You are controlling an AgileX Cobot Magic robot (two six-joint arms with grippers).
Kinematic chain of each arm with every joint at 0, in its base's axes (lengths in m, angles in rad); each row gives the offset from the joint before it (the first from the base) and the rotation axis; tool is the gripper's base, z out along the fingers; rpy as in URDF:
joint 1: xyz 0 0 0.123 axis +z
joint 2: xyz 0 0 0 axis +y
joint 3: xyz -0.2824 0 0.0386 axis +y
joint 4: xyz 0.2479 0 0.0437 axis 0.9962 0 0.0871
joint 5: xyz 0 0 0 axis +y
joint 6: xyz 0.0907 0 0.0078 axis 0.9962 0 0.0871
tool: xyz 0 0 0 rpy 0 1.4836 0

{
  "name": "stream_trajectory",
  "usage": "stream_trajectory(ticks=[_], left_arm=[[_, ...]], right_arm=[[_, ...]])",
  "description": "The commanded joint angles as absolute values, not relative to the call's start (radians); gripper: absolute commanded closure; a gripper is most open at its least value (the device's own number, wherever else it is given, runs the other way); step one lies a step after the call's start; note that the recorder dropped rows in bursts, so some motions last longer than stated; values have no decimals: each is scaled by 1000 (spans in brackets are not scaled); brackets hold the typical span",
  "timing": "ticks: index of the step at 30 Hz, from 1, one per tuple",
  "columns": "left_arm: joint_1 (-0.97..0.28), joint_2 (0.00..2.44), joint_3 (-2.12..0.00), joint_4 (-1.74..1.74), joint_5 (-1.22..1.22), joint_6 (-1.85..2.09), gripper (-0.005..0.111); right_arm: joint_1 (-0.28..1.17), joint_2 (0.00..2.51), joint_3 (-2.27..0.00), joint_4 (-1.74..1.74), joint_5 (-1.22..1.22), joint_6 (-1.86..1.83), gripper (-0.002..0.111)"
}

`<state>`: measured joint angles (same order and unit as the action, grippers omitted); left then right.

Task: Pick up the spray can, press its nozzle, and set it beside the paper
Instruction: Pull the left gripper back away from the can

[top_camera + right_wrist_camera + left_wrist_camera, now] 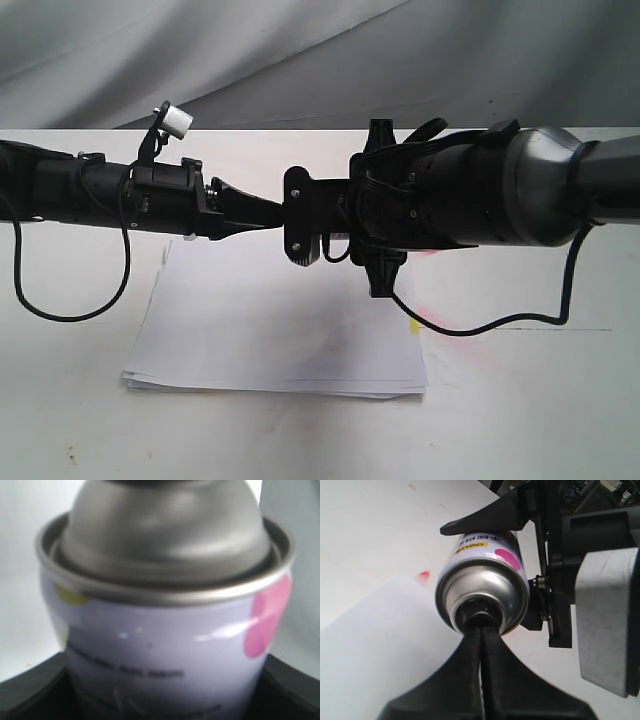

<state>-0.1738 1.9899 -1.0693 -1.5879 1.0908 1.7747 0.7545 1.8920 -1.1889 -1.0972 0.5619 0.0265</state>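
The spray can [482, 587] lies level in the air above the paper [270, 320], with its silver shoulder facing the left wrist view. My right gripper [368, 207] is shut on the can's white label [165, 645], one black finger [485, 516] on each side of the body. My left gripper [481, 627] is shut, and its joined fingertips rest end-on against the black nozzle [481, 614], covering most of it. In the exterior view the left gripper's tips seem to meet the camera mount on the right arm, and the can is almost hidden behind it.
The paper stack lies on the white table [520, 400], with a small yellow tab [413, 327] at its right edge. A pink stain [424, 575] marks the table near the paper. Black cables [60, 315] hang from both arms. Grey cloth [300, 60] hangs behind the table.
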Motion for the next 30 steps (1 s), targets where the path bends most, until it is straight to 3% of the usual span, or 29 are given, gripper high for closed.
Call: stream_trajectory(ticks=[1,18,30], left_arm=[[-191,1995,-1076,-1614,1105,1786,107],[-181,1976,-1076,-1568,1105,1806,107],[29,1773,-978,-1509,1103,1783,107]], right_arm=[[761,1878,-1201,-1114,475,32,108],[761,1878,-1201,-1114,475,32,108],[761,1878,-1201,-1114,481,32,108]])
